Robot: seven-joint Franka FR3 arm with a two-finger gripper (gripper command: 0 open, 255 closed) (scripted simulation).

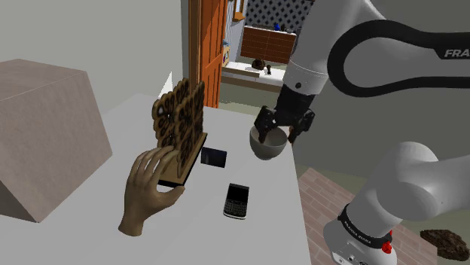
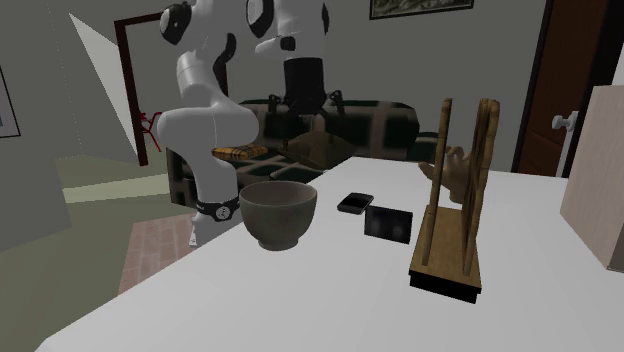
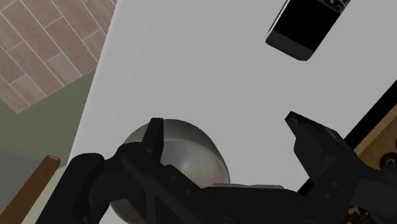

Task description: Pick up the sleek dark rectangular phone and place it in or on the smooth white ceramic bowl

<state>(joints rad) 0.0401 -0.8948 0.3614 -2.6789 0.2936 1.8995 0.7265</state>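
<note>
While the gripper (image 1: 276,135) hangs just above the grey bowl (image 1: 265,150), its 2 fingers (image 3: 156,137) stand wide apart and hold nothing. From the wrist, the bowl (image 3: 191,143) lies below and partly behind 1 finger, with the gripper (image 3: 222,121) pointing down at the bare white table (image 1: 188,241).

Flat phone (image 1: 214,157): a black slab lying flat on the table, well apart from the gripper, between the bowl and the base of the wooden rack (image 1: 179,120), just beside that base.

Keypad phone (image 1: 237,201): a 2nd dark handset, flat on the table, farther from the stand than the flat phone.

Across the table, the bowl (image 2: 278,220) sits nearest the edge, the gripper (image 2: 305,120) above and behind it. The flat phone (image 2: 388,222) lies close to the rack (image 2: 460,190), the keypad phone farther from it.

Model hand (image 1: 149,188): standing upright on the table. Box (image 1: 45,135): at the table's far side.
</note>
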